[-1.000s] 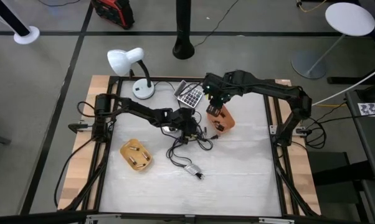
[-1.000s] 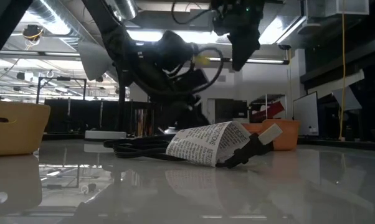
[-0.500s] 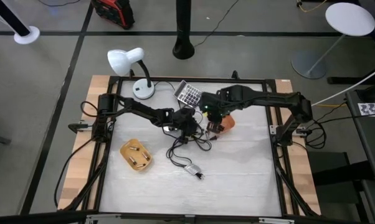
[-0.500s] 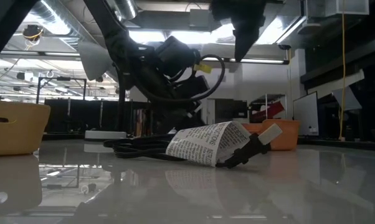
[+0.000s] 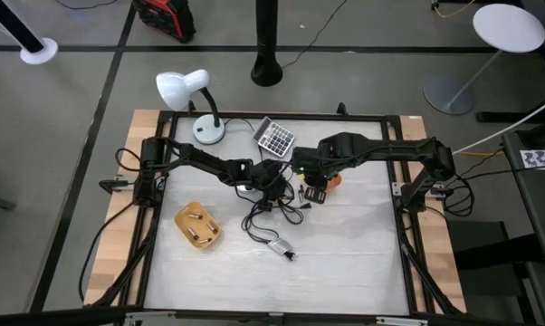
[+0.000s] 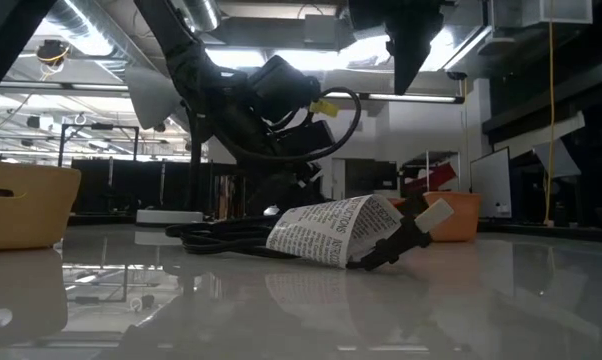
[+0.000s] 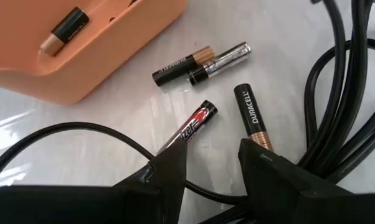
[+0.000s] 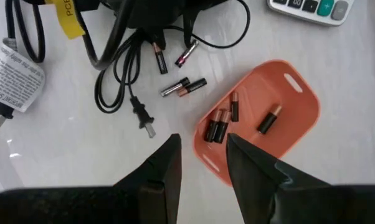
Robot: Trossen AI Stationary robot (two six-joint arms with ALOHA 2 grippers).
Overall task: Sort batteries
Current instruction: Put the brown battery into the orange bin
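Four loose batteries lie flat on the white table between the cables and the orange tray: a red-black one (image 7: 197, 121), a black-and-copper one (image 7: 251, 118) and a pair side by side (image 7: 200, 62). The orange tray (image 8: 262, 118) holds several more (image 8: 218, 127). My left gripper (image 7: 212, 165) is low and open, its fingers just short of the red-black and black-and-copper batteries. Whether it touches them I cannot tell. My right gripper (image 8: 200, 165) hangs open, high over the near end of the tray (image 5: 334, 179).
A tangle of black cables (image 5: 274, 206) with a plug (image 8: 144, 118) lies right beside the batteries. A paper-labelled cable end (image 6: 331, 230) lies nearer. A yellow tray (image 5: 198, 226), a calculator (image 5: 275, 138) and a white lamp (image 5: 186, 91) are also on the table.
My right gripper has moved toward the near edge, from beside the calculator to over the orange tray, which it now mostly covers from above. My left arm's wrist has turned a little beside the cables.
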